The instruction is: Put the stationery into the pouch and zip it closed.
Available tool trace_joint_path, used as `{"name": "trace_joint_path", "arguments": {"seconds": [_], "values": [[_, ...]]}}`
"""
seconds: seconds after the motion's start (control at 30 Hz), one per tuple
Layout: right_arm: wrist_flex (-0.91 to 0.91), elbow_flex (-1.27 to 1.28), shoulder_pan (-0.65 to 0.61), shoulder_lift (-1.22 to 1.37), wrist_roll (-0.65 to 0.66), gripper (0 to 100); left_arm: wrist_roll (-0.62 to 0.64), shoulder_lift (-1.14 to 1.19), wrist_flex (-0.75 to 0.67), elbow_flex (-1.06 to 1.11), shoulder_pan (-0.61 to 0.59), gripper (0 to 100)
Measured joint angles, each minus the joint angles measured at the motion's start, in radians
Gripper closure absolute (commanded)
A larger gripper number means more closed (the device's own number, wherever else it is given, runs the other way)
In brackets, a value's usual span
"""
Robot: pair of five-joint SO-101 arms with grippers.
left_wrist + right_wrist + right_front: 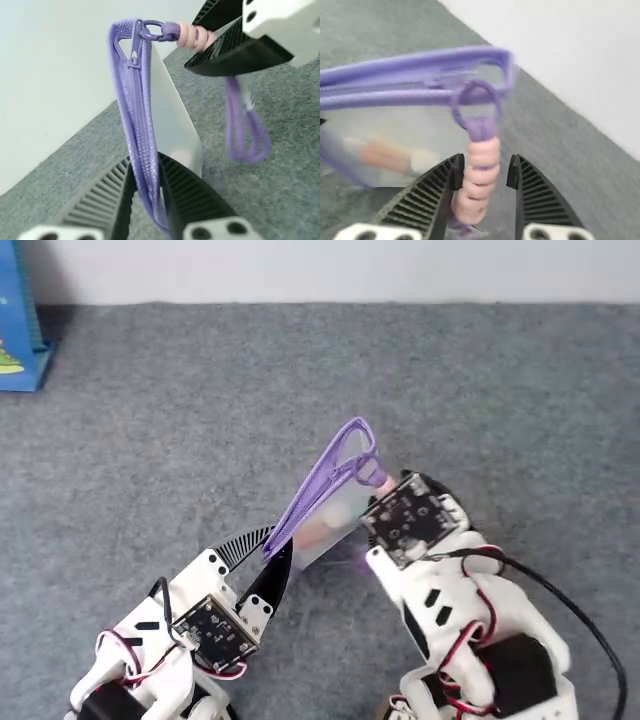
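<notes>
2 grippers span the pouch (335, 518): left fingers (100, 200) clamp 1 end of the zipper (140, 140); right fingers (432, 192) are open around the pull (477, 175) at the far end, in line with its long axis.

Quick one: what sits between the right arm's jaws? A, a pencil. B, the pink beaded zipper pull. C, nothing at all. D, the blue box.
B: the pink beaded zipper pull sits between the jaws of the right gripper, tied to the purple slider ring of the pouch.
</notes>
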Motion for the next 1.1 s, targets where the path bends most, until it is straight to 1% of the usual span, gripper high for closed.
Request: {"name": "trace_joint_path", "arguments": {"seconds": [0.17,0.33,0.43,0.6,0.67,0.8,0.97,1.1], "values": [[0.0,0.0,-0.025,-0.002,-0.051,84.3,0.0,0.0,0.0,0.0,0.0,99],[-0.017,0.0,-0.025,-0.014,-0.057,84.8,0.0,0.0,0.0,0.0,0.0,99],[-0.048,0.0,-0.028,-0.009,-0.06,84.8,0.0,0.0,0.0,0.0,0.0,99],[-0.126,0.025,-0.029,0.072,-0.063,85.0,0.0,0.0,0.0,0.0,0.0,99],[-0.146,0.028,-0.029,0.101,-0.063,87.5,0.0,0.0,0.0,0.0,-0.002,99],[-0.167,0.028,-0.029,0.107,-0.061,99.4,0.0,-0.002,0.0,0.0,-0.002,99],[-0.18,0.028,-0.021,0.078,0.032,99.0,0.0,-0.002,0.0,0.002,-0.003,99],[-0.216,0.028,0.064,0.064,0.072,99.0,0.0,-0.003,0.0,0.003,-0.002,99]]}}
